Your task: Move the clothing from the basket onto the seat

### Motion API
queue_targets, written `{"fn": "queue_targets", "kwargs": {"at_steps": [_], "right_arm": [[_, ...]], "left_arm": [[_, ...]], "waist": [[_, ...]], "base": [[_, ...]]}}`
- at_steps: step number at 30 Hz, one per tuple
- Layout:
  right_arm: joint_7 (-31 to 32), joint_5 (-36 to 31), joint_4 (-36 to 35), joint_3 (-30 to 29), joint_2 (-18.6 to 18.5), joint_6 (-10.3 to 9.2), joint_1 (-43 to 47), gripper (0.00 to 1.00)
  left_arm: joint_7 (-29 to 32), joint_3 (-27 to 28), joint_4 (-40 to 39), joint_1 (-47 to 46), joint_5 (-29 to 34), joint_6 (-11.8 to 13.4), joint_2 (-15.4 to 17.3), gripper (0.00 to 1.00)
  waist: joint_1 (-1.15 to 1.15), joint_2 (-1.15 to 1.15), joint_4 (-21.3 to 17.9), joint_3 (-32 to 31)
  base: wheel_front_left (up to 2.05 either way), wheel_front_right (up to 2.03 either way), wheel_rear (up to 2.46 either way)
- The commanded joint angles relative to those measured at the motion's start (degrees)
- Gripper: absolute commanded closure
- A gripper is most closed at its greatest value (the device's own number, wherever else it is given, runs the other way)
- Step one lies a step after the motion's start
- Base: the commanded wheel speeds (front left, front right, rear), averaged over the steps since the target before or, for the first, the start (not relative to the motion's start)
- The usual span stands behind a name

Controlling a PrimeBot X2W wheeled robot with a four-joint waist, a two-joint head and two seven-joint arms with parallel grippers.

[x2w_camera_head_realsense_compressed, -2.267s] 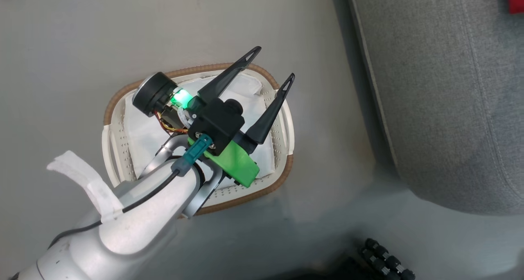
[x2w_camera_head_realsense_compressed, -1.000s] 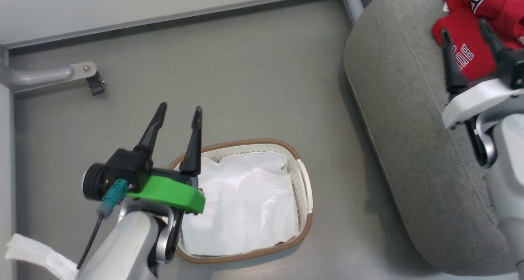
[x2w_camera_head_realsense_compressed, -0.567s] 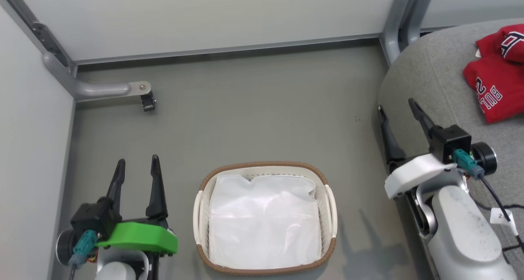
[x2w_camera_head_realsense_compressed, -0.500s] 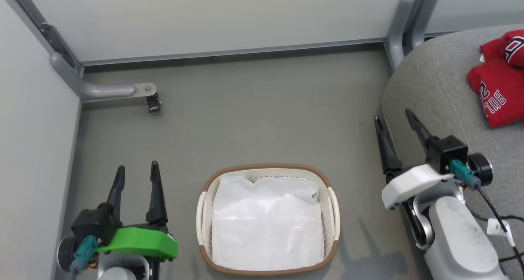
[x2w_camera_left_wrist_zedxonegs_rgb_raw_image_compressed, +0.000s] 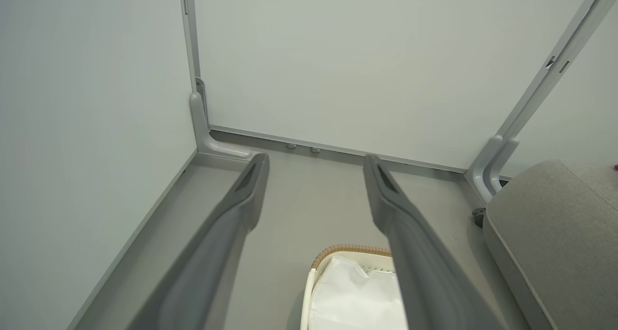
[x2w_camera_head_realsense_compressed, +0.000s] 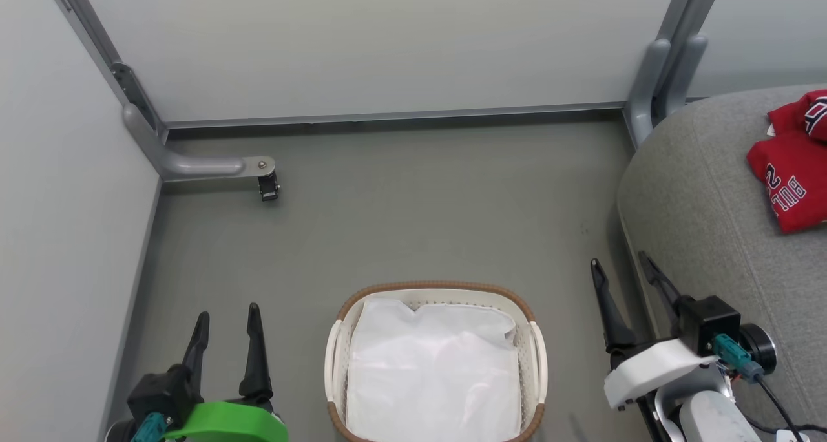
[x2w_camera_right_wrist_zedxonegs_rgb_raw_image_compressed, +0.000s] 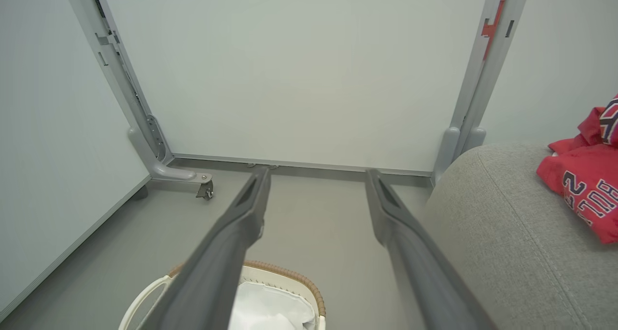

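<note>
Clothing [x2w_camera_head_realsense_compressed: 791,170] lies in a red heap at the far right edge of the seat [x2w_camera_head_realsense_compressed: 698,235], and the basket [x2w_camera_head_realsense_compressed: 439,288] on the floor [x2w_camera_head_realsense_compressed: 387,222] holds just its white liner [x2w_camera_head_realsense_compressed: 433,377], so the task looks done to me. Best now: check the liner folds for hidden red. Left tool [x2w_camera_head_realsense_compressed: 228,310] and right tool [x2w_camera_head_realsense_compressed: 618,260] stand apart, empty. I count one basket, one seat, two tools, at least two red pieces.

One basket [x2w_camera_head_realsense_compressed: 438,287], one seat [x2w_camera_head_realsense_compressed: 698,222], two hands [x2w_camera_head_realsense_compressed: 229,310] [x2w_camera_head_realsense_compressed: 618,258]
</note>
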Motion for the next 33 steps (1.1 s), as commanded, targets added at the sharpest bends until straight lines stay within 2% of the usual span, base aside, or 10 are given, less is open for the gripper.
{"fn": "queue_targets", "kwargs": {"at_steps": [1,23,33], "right_arm": [[-0.10,0.52,-0.38,0.02,-0.22,-0.08,1.38,0.00],[-0.11,1.48,0.49,0.69,-0.19,-0.08,2.90,0.00],[-0.11,1.54,0.27,0.77,-0.19,-0.08,3.09,0.00]], "left_arm": [[0.03,0.54,0.25,1.19,0.23,-0.39,-0.41,0.00],[0.02,4.58,-0.27,2.56,2.50,-3.95,-2.27,0.00],[0.02,4.97,1.15,1.93,3.21,-4.52,-2.53,0.00]], "waist": [[0.00,0.00,-0.28,-0.59],[0.00,0.00,-0.94,-1.88],[0.00,0.00,-0.89,-1.70]], "base": [[0.00,0.00,0.00],[0.00,0.00,0.00],[0.00,0.00,0.00]]}}
